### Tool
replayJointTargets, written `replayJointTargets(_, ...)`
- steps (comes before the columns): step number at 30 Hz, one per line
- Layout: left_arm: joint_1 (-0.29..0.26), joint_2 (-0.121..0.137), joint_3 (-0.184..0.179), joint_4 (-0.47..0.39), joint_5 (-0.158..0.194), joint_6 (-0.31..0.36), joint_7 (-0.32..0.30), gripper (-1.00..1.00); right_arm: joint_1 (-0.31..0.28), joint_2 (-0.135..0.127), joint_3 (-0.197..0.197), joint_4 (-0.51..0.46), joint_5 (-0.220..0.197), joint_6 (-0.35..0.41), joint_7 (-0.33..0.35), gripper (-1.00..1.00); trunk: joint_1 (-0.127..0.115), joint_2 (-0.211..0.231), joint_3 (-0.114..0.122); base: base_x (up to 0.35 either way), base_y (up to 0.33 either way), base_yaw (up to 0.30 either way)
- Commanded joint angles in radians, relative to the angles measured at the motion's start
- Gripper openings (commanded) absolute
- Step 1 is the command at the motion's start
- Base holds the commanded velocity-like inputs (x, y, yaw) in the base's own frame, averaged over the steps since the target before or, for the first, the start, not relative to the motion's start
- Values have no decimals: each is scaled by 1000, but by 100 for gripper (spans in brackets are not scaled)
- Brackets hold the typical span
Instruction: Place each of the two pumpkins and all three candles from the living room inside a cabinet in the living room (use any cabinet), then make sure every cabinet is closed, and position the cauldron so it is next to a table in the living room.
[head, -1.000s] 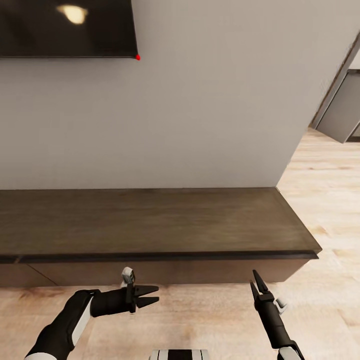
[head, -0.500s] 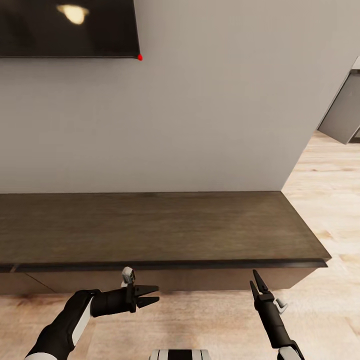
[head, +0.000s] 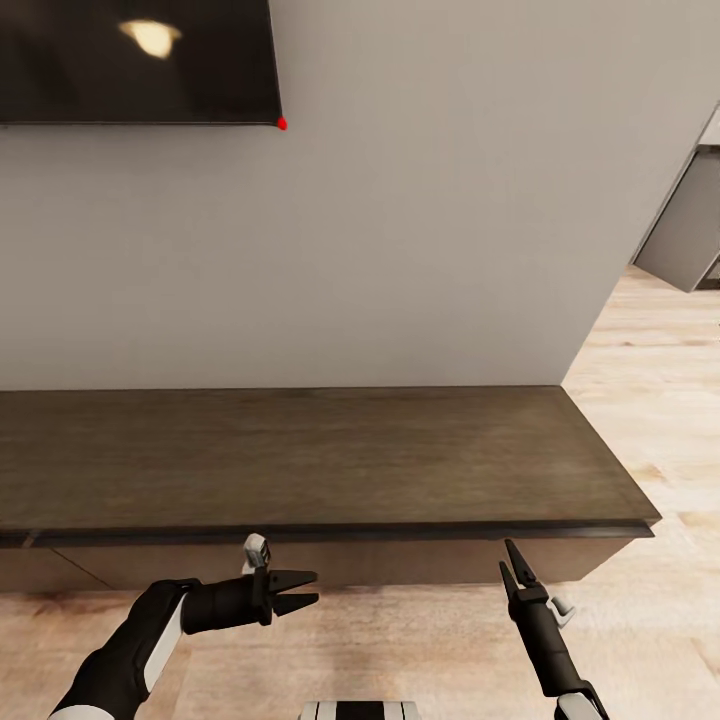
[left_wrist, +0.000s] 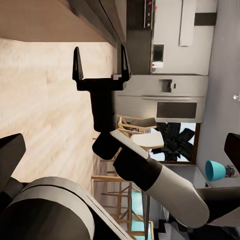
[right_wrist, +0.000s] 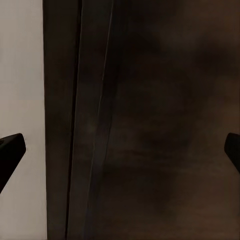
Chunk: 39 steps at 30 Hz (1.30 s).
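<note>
While the long low cabinet (head: 300, 450) of dark-brown, faintly grained wood runs along the flat grey wall (head: 420, 220), its flat handleless fronts sit flush under the thin top edge. Above it hangs a glossy black screen (head: 130, 60). Over the pale plank floor (head: 650, 400), the left tool (head: 303, 589) points sideways with black tapered fingers spread; the right tool (head: 512, 560) aims at the cabinet, fingers likewise spread, nothing between them.

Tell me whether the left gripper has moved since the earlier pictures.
No. The left gripper keeps its spot before the cabinet; only the camera view shifted slightly.
</note>
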Motion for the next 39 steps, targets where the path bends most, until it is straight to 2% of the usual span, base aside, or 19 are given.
replayJointTargets(1,0,0,0,0,2,10,-2,100,0,0,1,1,-8,6,4,100,0,0,-1,0,0,0)
replayJointTargets(4,0,0,0,0,2,10,-2,100,0,0,1,1,-8,6,4,100,-2,0,11,0,0,0)
replayJointTargets(32,0,-1,-7,3,0,10,-4,100,0,0,1,-1,-5,4,1,100,-2,0,11,18,0,0)
replayJointTargets(39,1,-11,-12,10,-2,9,-5,100,0,0,1,-1,-7,6,1,100,-2,0,11,59,0,0)
